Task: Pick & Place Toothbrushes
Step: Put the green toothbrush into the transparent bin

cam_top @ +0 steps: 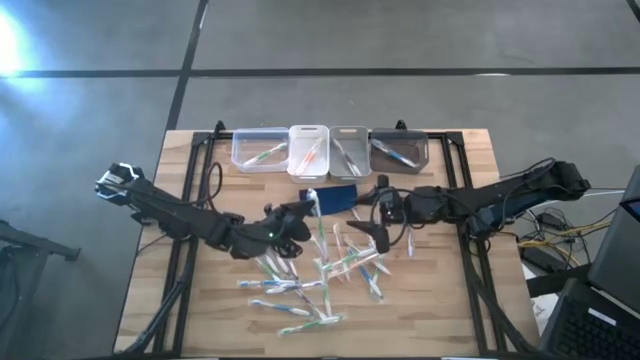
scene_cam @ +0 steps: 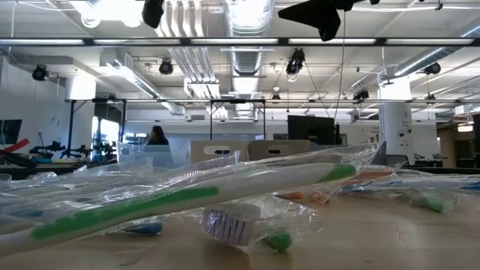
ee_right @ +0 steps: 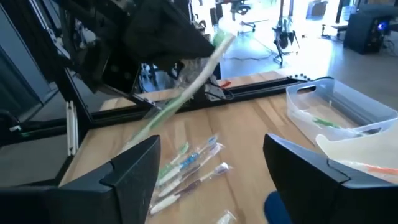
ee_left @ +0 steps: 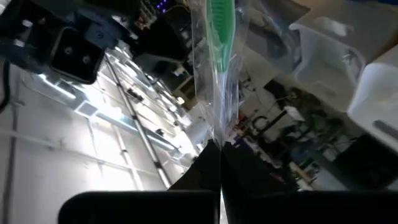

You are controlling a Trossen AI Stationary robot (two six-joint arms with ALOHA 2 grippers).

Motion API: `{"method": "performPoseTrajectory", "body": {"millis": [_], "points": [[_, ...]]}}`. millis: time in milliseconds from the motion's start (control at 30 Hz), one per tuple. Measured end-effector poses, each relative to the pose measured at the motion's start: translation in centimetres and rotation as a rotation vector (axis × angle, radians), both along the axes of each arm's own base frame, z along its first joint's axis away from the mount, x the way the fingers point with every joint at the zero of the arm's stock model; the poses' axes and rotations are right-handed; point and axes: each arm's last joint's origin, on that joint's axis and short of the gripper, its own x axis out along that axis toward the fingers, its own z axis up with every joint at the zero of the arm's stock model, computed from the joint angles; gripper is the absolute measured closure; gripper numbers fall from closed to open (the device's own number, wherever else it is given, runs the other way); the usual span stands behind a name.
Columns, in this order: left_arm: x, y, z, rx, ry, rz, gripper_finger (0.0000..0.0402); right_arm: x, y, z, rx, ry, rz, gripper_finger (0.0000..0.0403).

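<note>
Several wrapped toothbrushes (cam_top: 318, 272) lie scattered on the wooden table's near middle; they fill the foreground of the low view (scene_cam: 187, 199). My left gripper (cam_top: 306, 213) hovers above the pile's far-left side, shut on a green-accented wrapped toothbrush (ee_left: 219, 43), which the right wrist view also shows (ee_right: 186, 84). My right gripper (cam_top: 375, 238) (ee_right: 211, 146) is open over the pile's right side and touches nothing. More toothbrushes lie below it (ee_right: 189, 163). My left gripper pinches the green toothbrush between its two fingers at one end of its clear wrapper (ee_left: 217, 138). The toothbrush is lifted clear of the table and sticks out from the fingertips, slanting downward, with its green part (ee_left: 219, 28) away from the fingers.
Four small bins stand in a row at the table's far edge: clear (cam_top: 259, 151), white (cam_top: 309, 150), beige (cam_top: 349, 149), grey (cam_top: 400, 150); some hold toothbrushes. A dark blue pad (cam_top: 340, 197) lies just in front of them. Black frame rails (cam_top: 195, 160) run along both table sides.
</note>
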Motion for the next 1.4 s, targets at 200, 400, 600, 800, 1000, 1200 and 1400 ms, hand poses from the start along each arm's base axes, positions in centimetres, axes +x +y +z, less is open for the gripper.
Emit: {"method": "performPoseTrajectory", "body": {"millis": [200,400,600,800,1000,1200,1400], "points": [[0.3,0.6,1.0,0.035,-0.049,0.007,0.0401,0.5,-0.1,-0.1,0.029,-0.027,-0.011,0.0139],[0.6,1.4,1.6,0.045,-0.088,0.018,0.0401,1.3,-0.4,-0.6,0.047,-0.027,-0.025,0.0141],[1.5,1.4,0.6,0.072,-0.042,0.017,0.0401,1.7,-0.6,0.1,0.057,-0.085,-0.036,0.0123],[2.7,1.3,-0.6,0.099,-0.001,0.017,0.0401,1.9,-0.8,-0.2,0.067,-0.077,-0.043,0.0104],[4.3,1.0,-0.2,0.107,-0.004,0.020,0.0402,2.2,-0.8,-0.4,0.082,-0.078,-0.046,0.0092],[5.4,0.7,0.7,0.113,-0.018,0.022,0.0401,2.2,-1.0,-0.4,0.084,-0.078,-0.056,0.0107],[5.5,0.7,0.9,0.117,-0.017,0.017,0.0401,2.2,-1.1,-0.4,0.087,-0.079,-0.060,0.0151]]}}
